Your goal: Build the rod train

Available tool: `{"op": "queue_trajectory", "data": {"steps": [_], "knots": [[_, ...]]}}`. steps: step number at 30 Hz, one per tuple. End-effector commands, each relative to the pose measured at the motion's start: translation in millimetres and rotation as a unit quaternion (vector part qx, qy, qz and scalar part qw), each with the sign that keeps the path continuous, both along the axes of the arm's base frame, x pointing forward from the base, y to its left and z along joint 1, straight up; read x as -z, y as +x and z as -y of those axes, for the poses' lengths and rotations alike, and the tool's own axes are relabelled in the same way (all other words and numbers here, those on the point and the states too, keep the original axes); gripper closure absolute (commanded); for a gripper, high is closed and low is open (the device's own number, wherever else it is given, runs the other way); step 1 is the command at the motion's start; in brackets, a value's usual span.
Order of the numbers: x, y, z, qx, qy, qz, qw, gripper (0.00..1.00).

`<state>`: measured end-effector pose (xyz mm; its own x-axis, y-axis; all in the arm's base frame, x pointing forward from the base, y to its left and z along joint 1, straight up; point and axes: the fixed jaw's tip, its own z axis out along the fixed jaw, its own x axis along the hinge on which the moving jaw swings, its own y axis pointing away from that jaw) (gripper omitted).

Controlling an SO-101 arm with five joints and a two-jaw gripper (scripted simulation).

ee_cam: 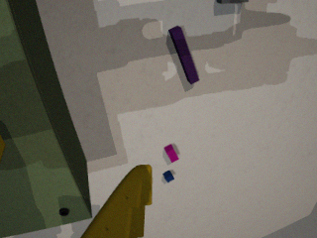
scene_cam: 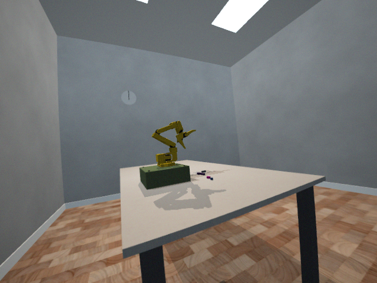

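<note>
My gripper is open and empty, held high above the table over the green base. In the wrist view one yellow finger reaches in from the bottom. A purple rod lies flat on the table, seen also in the exterior view. A short magenta rod and a tiny blue rod lie close together, a small gap between them; they also show in the exterior view as the magenta rod and the blue rod.
The green base block of the arm stands on the table left of the rods and fills the left side of the wrist view. The table's right edge is well beyond the rods.
</note>
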<state>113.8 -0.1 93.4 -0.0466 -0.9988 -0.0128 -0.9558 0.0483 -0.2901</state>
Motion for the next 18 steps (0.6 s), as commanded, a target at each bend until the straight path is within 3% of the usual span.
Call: {"op": "queue_trajectory", "data": {"steps": [1, 18], "knots": [[2.8, -2.1, -1.1, 0.001, 0.002, -0.008, 1.000, 0.00], [3.5, -2.2, -5.8, -0.021, 0.002, -0.010, 1.000, 0.00]]}}
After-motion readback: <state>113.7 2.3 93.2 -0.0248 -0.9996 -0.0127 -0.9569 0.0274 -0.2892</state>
